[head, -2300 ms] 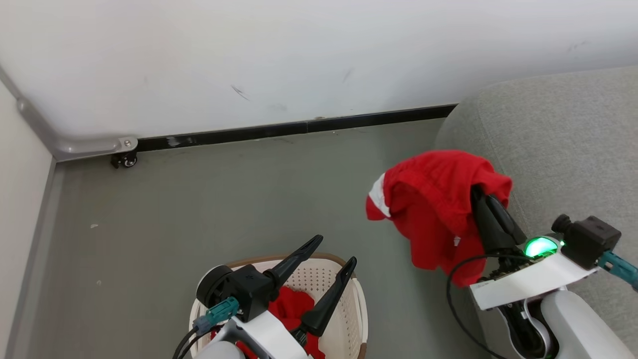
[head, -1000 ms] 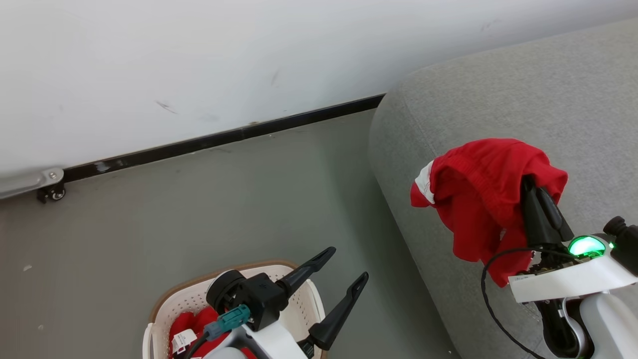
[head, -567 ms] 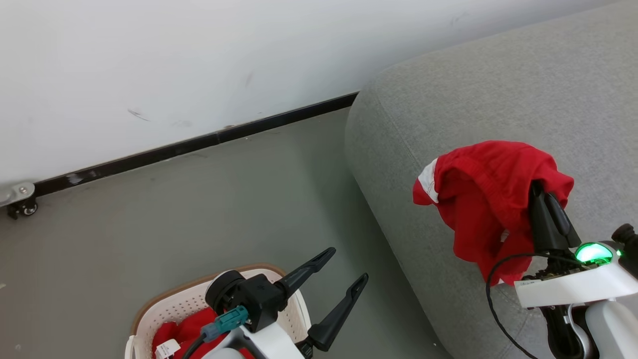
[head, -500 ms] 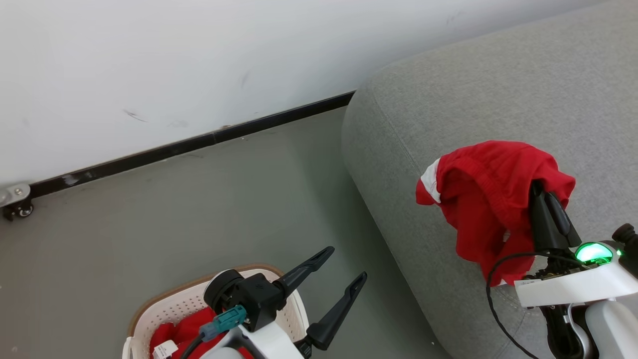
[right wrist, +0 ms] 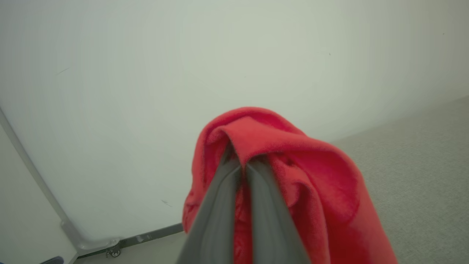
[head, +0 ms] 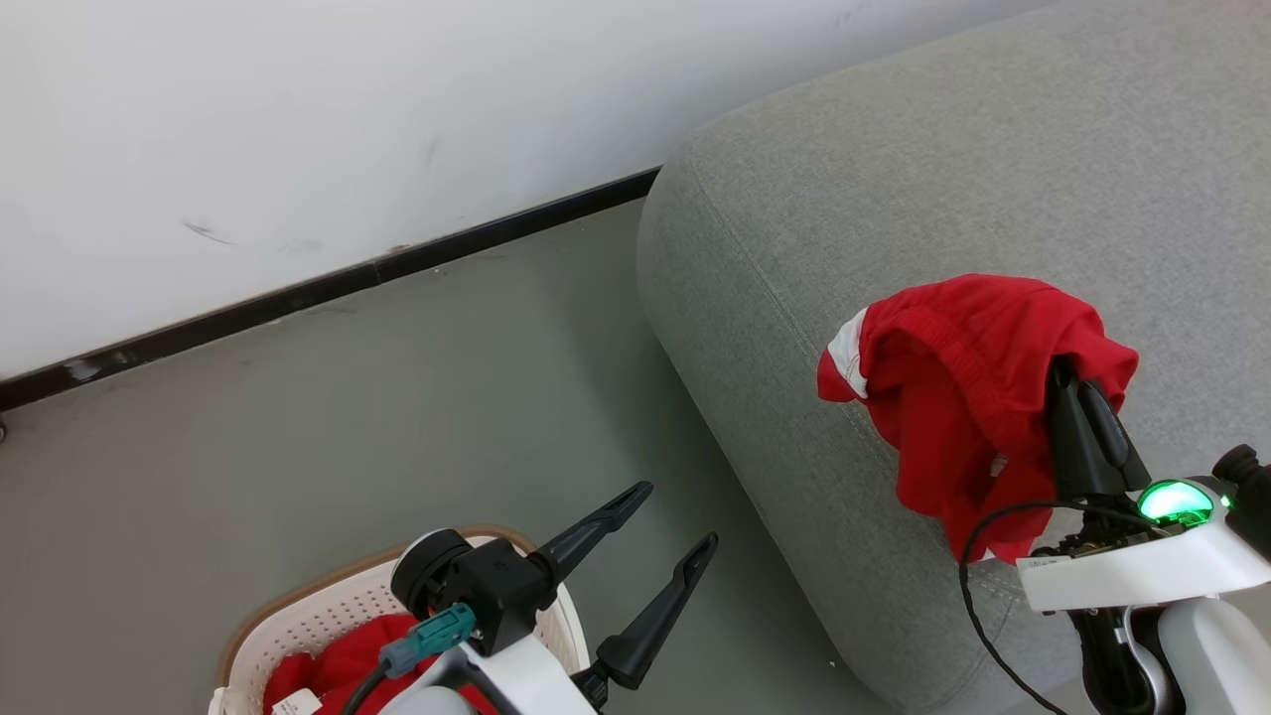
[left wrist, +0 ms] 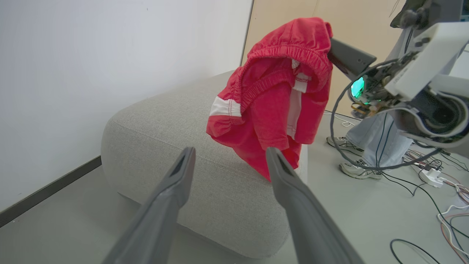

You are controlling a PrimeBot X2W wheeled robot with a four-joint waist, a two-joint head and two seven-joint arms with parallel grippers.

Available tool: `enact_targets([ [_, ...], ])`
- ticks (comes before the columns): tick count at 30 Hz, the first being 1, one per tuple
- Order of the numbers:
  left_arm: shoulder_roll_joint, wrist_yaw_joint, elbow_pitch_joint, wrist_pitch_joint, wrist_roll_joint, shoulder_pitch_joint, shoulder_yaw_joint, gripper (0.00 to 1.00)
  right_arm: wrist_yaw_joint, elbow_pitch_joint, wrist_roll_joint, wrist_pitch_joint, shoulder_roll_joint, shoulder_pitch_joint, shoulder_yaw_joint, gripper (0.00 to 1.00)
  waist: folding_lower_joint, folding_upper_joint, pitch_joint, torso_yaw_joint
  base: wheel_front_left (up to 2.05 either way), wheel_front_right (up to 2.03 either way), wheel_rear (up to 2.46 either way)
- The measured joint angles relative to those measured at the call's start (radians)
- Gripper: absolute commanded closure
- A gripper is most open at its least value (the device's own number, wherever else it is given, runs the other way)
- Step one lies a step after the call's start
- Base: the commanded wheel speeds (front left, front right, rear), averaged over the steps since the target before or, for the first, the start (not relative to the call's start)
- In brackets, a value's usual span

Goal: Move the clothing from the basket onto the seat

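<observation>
Partly done. One red garment (head: 953, 397) is out of the basket (head: 328, 606) and is held up over the near left edge of the seat (head: 894, 199). It is not yet set down. More red clothing (head: 328, 660) is left in the basket, so further trips are judged needed after this drop.

Right gripper (head: 1072, 387): jaws pressed together, pinching a fold of the garment, with cloth draped over the tips. Left gripper (head: 677, 513): jaws spread wide, nothing held, reaching past the basket's right rim, over the floor between basket and seat.

Garment's lie: it is hung from the pinch point, with the long axis roughly vertical. The elastic waistband is bunched at the top over the fingers (right wrist: 223, 190), and the loose hem points down toward the seat. The white trim (left wrist: 223, 107) is turned toward the robot's left side. In the left wrist view the lowest corner overlaps the seat's top edge; whether it touches cannot be told.

The basket stands on the floor (head: 397, 397), apart from the seat, on the robot's left.
</observation>
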Motion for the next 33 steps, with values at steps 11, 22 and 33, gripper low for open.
enact_targets([
  [11,0.018,0.0,-0.024,0.0,0.03,-0.013,0.0,0.0,0.0,-0.001,0.0,0.0,0.006,-0.002,-0.003,1.0,0.0,0.0,0.021,-0.02,0.0,0.0,0.0],
  [22,0.023,0.0,-0.058,0.0,0.045,-0.025,0.003,0.0,0.0,0.004,0.0,0.0,0.007,-0.027,-0.023,1.0,0.0,0.0,0.04,-0.021,0.0,0.0,0.0],
  [33,0.023,0.0,-0.081,0.0,0.045,-0.04,0.002,0.0,0.0,0.009,0.0,0.0,0.007,-0.048,-0.032,1.0,0.0,0.0,0.054,-0.014,0.0,0.0,0.0],
])
